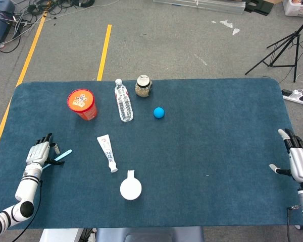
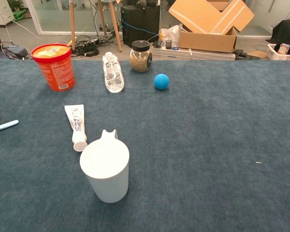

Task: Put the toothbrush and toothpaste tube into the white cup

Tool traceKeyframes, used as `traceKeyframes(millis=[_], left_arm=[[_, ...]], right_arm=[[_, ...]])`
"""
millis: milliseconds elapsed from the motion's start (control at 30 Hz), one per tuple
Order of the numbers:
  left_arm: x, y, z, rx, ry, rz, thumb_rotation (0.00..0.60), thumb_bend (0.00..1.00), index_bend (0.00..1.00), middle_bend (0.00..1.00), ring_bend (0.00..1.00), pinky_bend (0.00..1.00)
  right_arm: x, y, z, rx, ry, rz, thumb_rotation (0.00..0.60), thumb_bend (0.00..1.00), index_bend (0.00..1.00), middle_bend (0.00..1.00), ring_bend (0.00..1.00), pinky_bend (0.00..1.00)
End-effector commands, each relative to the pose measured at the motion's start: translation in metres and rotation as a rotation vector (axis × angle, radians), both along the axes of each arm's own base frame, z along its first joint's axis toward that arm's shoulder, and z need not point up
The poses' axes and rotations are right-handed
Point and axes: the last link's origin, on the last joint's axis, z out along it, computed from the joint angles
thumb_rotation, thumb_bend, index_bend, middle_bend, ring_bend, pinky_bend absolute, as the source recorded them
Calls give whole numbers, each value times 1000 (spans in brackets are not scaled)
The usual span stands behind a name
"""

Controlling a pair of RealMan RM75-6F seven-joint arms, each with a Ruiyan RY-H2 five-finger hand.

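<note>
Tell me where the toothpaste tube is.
In the head view, the toothpaste tube lies flat on the table's left half, between the toothbrush and the white cup.

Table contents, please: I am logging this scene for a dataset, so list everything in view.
table: one, dark blue cloth top
toothbrush: one, light blue, left edge, at the left hand's fingertips
toothpaste tube: one, white, lying flat, left of centre
white cup: one, upright, near edge, just nearer than the tube's cap
red tub: one, far left
water bottle: one, clear, lying down, right of the tub
glass jar: one, dark lid, far edge
blue ball: one, near the jar
left hand: at the toothbrush; grip unclear
right hand: right edge, fingers apart, holding nothing
</note>
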Motion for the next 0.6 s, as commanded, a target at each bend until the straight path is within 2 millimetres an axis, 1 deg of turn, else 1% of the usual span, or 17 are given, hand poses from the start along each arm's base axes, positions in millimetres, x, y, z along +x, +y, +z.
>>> traceKeyframes(millis=[33, 367, 600], left_arm=[[0, 0, -1, -2, 2, 0, 600, 90, 535, 0, 0, 0], [-2, 0, -2, -21, 10, 8, 600, 272, 534, 0, 0, 0], [-4, -1, -3, -31, 15, 16, 600, 284, 528, 0, 0, 0]], right_arm=[[0, 0, 0, 0, -1, 0, 600, 0, 121, 95, 153, 575], [0, 0, 1, -3, -5, 1, 600, 0, 121, 95, 154, 574], [0, 0, 1, -5, -5, 1, 600, 0, 120, 96, 153, 574]])
